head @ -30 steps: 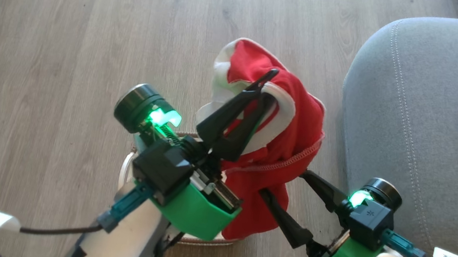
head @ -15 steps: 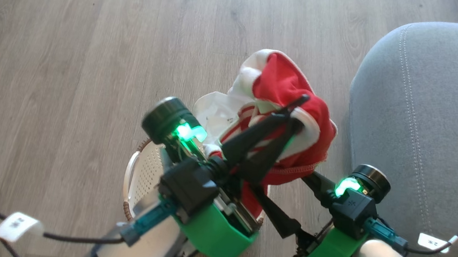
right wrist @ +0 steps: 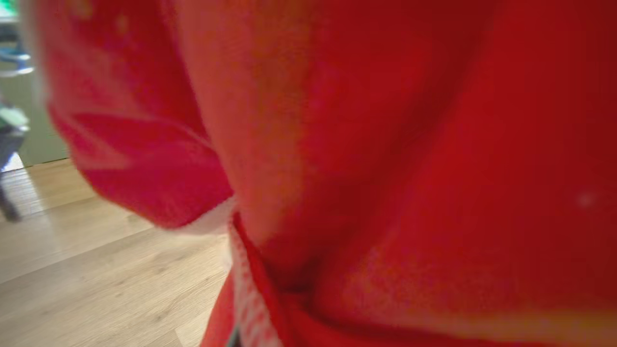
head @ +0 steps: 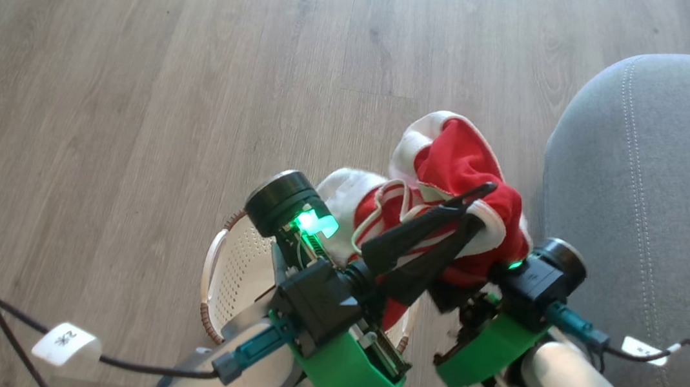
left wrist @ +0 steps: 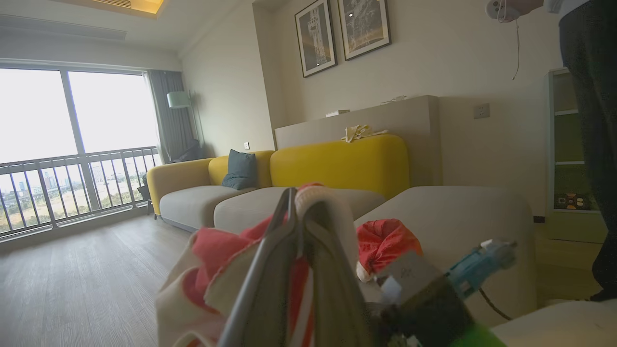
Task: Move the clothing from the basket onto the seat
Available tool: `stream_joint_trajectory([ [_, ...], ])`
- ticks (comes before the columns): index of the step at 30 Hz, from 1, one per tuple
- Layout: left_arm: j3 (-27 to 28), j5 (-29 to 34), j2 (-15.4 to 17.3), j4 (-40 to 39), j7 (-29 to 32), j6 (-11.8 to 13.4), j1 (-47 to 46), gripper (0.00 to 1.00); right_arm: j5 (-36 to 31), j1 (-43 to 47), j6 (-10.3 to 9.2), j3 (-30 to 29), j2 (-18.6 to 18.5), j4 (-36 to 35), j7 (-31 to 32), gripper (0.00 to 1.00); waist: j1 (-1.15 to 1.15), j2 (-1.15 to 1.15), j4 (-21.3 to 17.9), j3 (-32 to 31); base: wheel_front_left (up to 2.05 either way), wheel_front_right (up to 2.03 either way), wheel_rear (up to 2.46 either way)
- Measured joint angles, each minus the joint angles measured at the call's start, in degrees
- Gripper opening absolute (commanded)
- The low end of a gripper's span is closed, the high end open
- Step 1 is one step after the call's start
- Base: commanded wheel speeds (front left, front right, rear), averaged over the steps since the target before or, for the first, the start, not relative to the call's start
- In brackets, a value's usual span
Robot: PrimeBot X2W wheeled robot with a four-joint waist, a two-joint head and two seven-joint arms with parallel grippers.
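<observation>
Looking from your head, your left gripper point(head: 483, 203) is clamped on the red garment point(head: 459, 164), held up between basket point(head: 233, 265) and seat point(head: 644, 188). Left wrist: cloth pinched between both fingers point(left wrist: 270, 260). Right wrist: red cloth close up; whether your right gripper point(head: 453, 297) grips it, can't tell.

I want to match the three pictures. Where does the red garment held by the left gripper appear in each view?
Head view: the red garment right of centre, clamped in the left gripper.
Left wrist view: the garment at bottom centre, draped around that gripper's fingers.
Right wrist view: the garment close and blurred, across centre and right.
Shared landmark: the wooden floor.
</observation>
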Motion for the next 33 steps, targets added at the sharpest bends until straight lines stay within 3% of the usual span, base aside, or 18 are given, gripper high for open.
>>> stream_joint_trajectory([
  [10, 2.66, 0.01, 0.0, 0.46, 0.0, 0.48, 0.51, 0.0, -2.21, 1.98, 0.0, -10.09, 3.19, -0.11, 0.0, 0.0, 0.0, 0.0, 0.43, -0.72, 0.0, 0.0, 0.0],
  [23, 9.26, 0.2, -0.04, 8.45, 0.0, -0.11, 5.28, 0.0, -2.68, 3.82, 0.0, -14.88, 3.93, -2.08, 0.0, 0.0, 0.0, 0.0, -0.41, -1.45, 0.0, 0.0, 0.0],
  [33, 9.18, 3.72, -0.05, 12.7, 0.0, -1.9, 5.32, 0.0, -2.44, 3.81, 0.0, -16.8, 3.94, -3.53, 0.0, 0.0, 0.0, 0.0, -0.72, -0.68, 0.0, 0.0, 0.0],
])
